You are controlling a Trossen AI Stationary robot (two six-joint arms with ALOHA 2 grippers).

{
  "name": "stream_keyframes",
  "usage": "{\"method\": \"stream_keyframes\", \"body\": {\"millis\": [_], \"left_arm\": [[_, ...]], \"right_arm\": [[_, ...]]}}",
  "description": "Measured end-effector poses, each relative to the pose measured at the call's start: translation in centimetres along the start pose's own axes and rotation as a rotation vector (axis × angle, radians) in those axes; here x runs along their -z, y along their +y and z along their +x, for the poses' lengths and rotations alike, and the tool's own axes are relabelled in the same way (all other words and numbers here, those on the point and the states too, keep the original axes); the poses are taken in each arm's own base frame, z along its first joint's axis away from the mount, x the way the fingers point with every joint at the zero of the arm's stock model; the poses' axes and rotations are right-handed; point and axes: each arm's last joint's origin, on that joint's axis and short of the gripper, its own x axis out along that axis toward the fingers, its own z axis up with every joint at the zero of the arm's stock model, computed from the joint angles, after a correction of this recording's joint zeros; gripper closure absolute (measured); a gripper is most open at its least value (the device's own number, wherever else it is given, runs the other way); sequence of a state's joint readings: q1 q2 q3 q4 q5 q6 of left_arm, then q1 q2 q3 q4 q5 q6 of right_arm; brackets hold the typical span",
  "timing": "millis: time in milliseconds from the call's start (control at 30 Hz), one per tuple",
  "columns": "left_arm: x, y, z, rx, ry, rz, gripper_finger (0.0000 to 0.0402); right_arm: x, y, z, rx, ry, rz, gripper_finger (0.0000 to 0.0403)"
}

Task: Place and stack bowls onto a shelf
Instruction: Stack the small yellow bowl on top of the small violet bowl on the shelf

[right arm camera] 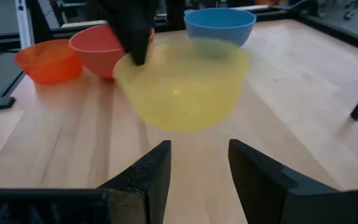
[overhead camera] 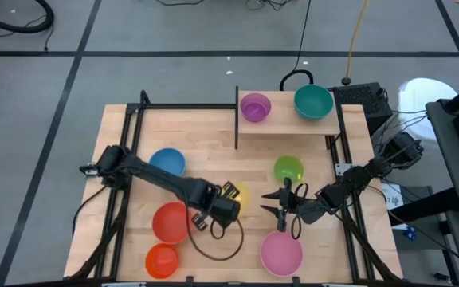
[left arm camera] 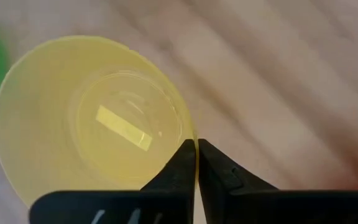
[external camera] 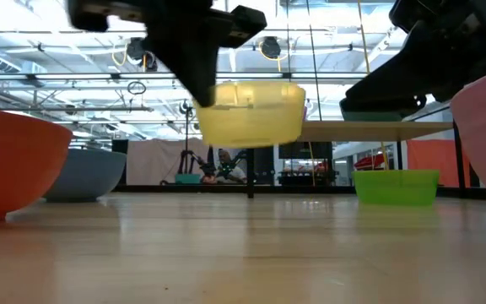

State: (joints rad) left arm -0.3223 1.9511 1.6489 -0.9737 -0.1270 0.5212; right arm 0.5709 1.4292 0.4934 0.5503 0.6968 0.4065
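Now left gripper [left arm camera: 196,163] clamped on yellow bowl [left arm camera: 92,146] rim, seemingly airborne; right gripper [right arm camera: 199,163] apart, empty, nearby.

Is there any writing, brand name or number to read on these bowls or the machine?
None can be read.
The yellow bowl carries a pale rectangular patch on its bottom: no letters show on it.
The other bowls, the shelf and both arms show no readable markings.
The room behind the table is too distant to read.

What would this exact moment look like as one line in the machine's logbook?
left claw: shut on yellow bowl rim, bowl off table | right claw: open, facing it | shelf: purple bowl, teal bowl
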Motion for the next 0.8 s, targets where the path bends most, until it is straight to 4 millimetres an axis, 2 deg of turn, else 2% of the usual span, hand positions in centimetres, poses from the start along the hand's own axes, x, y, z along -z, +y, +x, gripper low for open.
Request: {"method": "stream_keyframes", "body": {"millis": [233,567,800], "left_arm": [[1.3,3.7,-2.5,-0.089,0.071,-0.008,0.0393],[3.4,9.6,-6.2,-0.255,0.061,0.005,0.0388],[6.1,13.6,-8.0,-0.338,0.052,-0.032,0.0389]], "right_arm": [[0.0,0.0,0.0,0.012,-0.005,0.000,0.0248],[0.0,0.0,0.0,0.011,-0.005,0.001,0.0248],[0.0,0.0,0.0,0.011,-0.005,0.004,0.0248]]}}
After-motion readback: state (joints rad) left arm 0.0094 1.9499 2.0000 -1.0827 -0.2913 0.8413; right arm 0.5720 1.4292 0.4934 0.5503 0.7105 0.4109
